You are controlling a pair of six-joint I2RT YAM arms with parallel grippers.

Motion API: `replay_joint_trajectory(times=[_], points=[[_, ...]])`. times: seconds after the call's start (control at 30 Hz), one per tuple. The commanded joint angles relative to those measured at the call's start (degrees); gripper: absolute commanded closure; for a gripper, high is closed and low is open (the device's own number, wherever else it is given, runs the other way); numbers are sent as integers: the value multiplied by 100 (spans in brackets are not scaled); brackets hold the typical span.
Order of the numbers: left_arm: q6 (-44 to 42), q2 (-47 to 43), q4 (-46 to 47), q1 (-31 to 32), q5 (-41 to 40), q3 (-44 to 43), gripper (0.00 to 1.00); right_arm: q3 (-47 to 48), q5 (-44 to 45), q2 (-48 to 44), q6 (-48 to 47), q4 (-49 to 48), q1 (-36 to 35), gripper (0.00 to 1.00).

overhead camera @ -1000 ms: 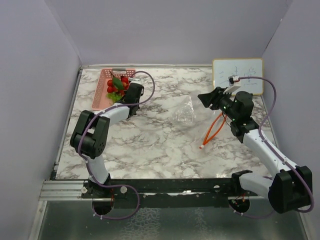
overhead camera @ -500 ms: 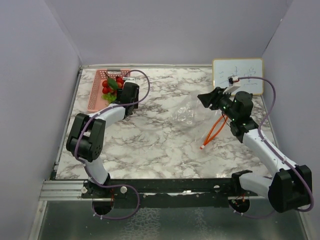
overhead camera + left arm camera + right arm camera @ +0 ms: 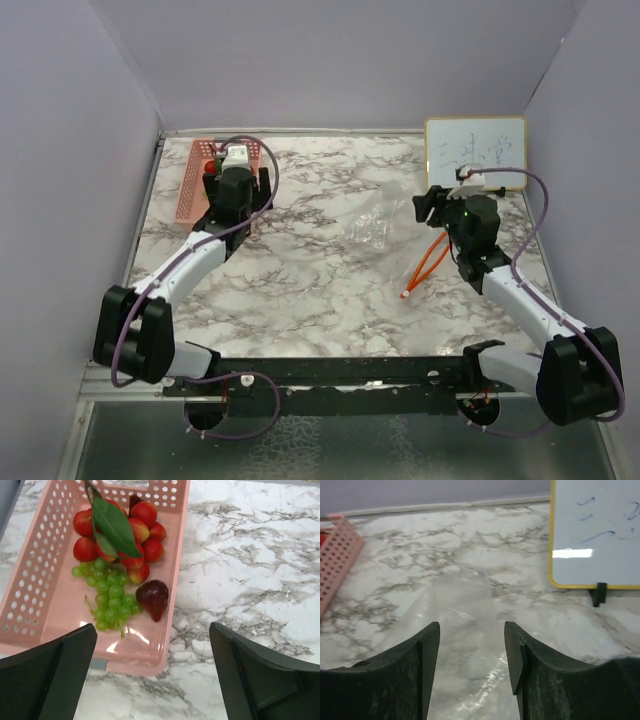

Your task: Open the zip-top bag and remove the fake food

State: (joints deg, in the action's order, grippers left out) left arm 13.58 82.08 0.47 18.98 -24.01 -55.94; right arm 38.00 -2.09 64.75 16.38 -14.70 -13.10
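Note:
The zip-top bag (image 3: 372, 226) lies see-through and crinkled on the marble near the middle, and shows again as the bag (image 3: 462, 605). The fake food (image 3: 117, 545), red strawberries, a green grape cluster, a dark red piece and a leaf, rests in a pink mesh basket (image 3: 37, 570) at the back left. My left gripper (image 3: 152, 630) hangs open above the basket's near end, holding nothing; from above the left gripper (image 3: 236, 192) hides most of the food. My right gripper (image 3: 471, 630) stands open just right of the bag with nothing between its fingers, also seen as the right gripper (image 3: 428, 207).
A small whiteboard (image 3: 475, 152) stands at the back right. Thin orange strips (image 3: 428, 262) lie on the table below the right gripper. Purple walls close in the back and both sides. The pink basket (image 3: 192, 190) sits against the left edge.
My left gripper has opened wide and drawn back over the basket, leaving the food inside it. The right gripper has drawn back to the right and opened a little.

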Motion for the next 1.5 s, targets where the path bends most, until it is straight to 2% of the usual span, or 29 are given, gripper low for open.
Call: replay_joint_trajectory(times=[0.0, 0.1, 0.2, 0.33, 0.53, 0.6, 0.67, 0.83, 0.87, 0.93, 0.97, 1.0, 1.1, 1.13, 1.2, 1.3, 1.47], points=[[374, -1040, 811, 26, 4, 1193, 1, -942, 1144, -103, -1172, -1239, 10, 43], [426, -1939, 1695, 31, 96, 2310, 1, -1864, 1489, -80, -1597, -2830, 10, 43], [436, -2289, 1801, 26, -132, 2830, 1, -2349, 1767, 291, -1803, -4094, 18, 38], [335, -2200, 1753, 22, -446, 3184, 1, -2185, 1699, 958, -1809, -4068, 18, 35], [-322, -2169, 2398, 19, -1049, 3696, 1, -2550, 1497, 1421, -1873, -5086, 18, 34], [-550, -2214, 2804, 18, -1067, 3891, 1, -2592, 1479, 1591, -1883, -5276, 18, 33], [-1126, -2157, 3687, 1, -870, 4244, 2, -2679, 1505, 1841, -1868, -5642, 18, 33], [-1578, -1458, 5025, -199, -1007, 4421, 1, -2927, 1579, 2523, -1983, -6869, 23, 33], [-1610, -1238, 5373, -242, -958, 4461, 1, -2918, 1507, 2551, -2024, -6831, 19, 31], [-1854, -704, 6297, -336, -712, 4587, 1, -2867, 1415, 2546, -1966, -6595, 18, 16], [-2037, -397, 6786, -343, -648, 4619, 1, -2842, 1409, 2588, -1971, -6598, 18, 4], [-2196, -48, 7183, -350, -571, 4620, 1, -2826, 1427, 2650, -1971, -6620, 18, 0], [-2465, 854, 7997, -373, -398, 4521, 1, -2821, 1472, 3026, -2109, -7153, 18, 1], [-2596, 1027, 8296, -369, -515, 4506, 1, -2813, 1455, 2939, -2039, -6963, 18, 1], [-2273, 826, 7822, -484, -401, 4488, 1, -2710, 1469, 2773, -1949, -6504, 19, 1], [-2159, 911, 7846, -688, -195, 4433, 1, -2749, 1479, 2969, -2067, -6930, 18, 1], [-1654, 967, 6887, -1241, 441, 3957, 2, -2701, 1489, 2905, -1997, -6700, 18, 1]])
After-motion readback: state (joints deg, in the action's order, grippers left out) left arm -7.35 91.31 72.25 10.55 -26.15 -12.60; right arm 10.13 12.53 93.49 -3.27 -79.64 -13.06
